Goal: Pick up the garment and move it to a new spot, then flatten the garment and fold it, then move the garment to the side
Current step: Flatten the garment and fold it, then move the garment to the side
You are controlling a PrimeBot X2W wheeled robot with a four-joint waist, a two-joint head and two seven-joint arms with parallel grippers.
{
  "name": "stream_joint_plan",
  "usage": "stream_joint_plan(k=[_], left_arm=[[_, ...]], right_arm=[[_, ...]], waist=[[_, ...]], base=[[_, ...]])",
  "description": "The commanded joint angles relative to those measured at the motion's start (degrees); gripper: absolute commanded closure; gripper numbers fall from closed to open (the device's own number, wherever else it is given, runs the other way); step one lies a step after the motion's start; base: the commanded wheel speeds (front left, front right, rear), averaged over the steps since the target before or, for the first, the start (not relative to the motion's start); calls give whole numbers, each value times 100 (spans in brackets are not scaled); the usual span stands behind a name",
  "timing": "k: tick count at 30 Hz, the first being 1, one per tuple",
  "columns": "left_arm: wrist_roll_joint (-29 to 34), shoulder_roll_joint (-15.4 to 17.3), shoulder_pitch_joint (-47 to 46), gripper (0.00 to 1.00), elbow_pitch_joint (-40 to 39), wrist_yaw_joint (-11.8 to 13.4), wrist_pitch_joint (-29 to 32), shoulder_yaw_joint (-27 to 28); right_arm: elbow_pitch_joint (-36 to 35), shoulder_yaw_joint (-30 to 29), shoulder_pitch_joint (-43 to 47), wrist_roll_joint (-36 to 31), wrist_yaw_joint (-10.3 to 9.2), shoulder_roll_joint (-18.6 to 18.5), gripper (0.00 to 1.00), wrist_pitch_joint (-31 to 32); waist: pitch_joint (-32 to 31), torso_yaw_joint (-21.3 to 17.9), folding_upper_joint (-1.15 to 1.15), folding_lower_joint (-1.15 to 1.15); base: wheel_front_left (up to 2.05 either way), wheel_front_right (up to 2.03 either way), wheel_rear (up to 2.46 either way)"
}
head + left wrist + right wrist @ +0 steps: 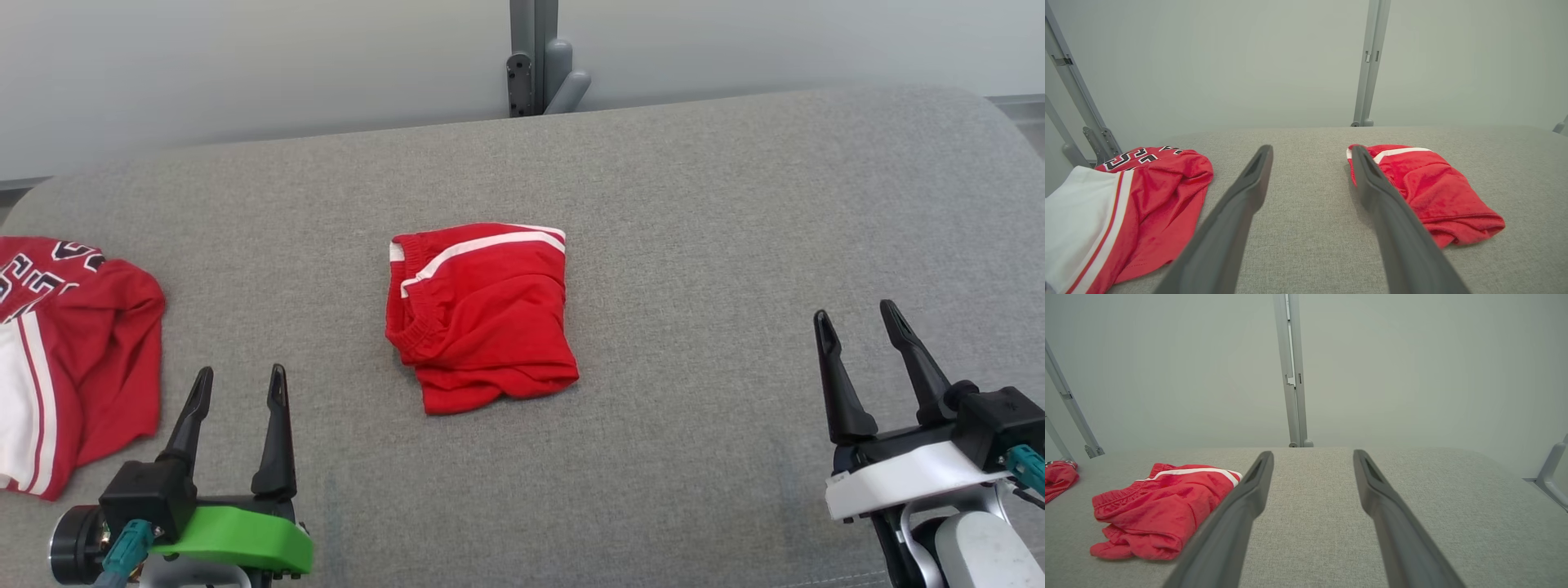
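Both tools sit low at my near edge, wide apart; I judge that leaves the middle open for the head camera.
- left gripper (241, 371): fingers spread, nothing between them.
- right gripper (854, 310): likewise spread and empty.

Just outboard of the left fingers is a jersey (73, 351). It is crumpled red cloth with a slight sheen, a white panel with a red stripe, and dark-edged lettering. Probably not my piece.

Ahead, between the two grippers and nearer the left one, lies the garment (482, 314). These are red shorts folded into a rough square. The waistband is gathered elastic, a white stripe runs along the far edge, and the near hem is rumpled. The folding looks done; the move aside remains.

Under everything is a grey woven pad (694, 245) with rounded far corners. Beyond it are a grey metal post (535, 49) and a pale wall (245, 65).
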Motion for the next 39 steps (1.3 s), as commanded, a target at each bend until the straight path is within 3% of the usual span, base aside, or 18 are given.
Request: stream_joint_plan(k=[1,25,32,39], left_arm=[[-43,51,91,0,-33,38,13,-1],[-54,127,31,0,-137,139,29,-60],[21,94,-306,0,-164,40,3,-191],[81,-68,-851,0,-53,-111,-135,-384]], right_arm=[[-54,-23,75,-32,1,9,0,29],[-59,-49,113,23,1,73,0,79],[64,-197,-148,129,2,64,0,238],[503,172,-900,276,2,-51,0,449]], waist=[[-72,-13,0,0],[-103,23,0,0],[88,468,0,0],[676,1096,0,0]], base=[[0,0,0],[0,0,0],[0,0,0],[0,0,0]])
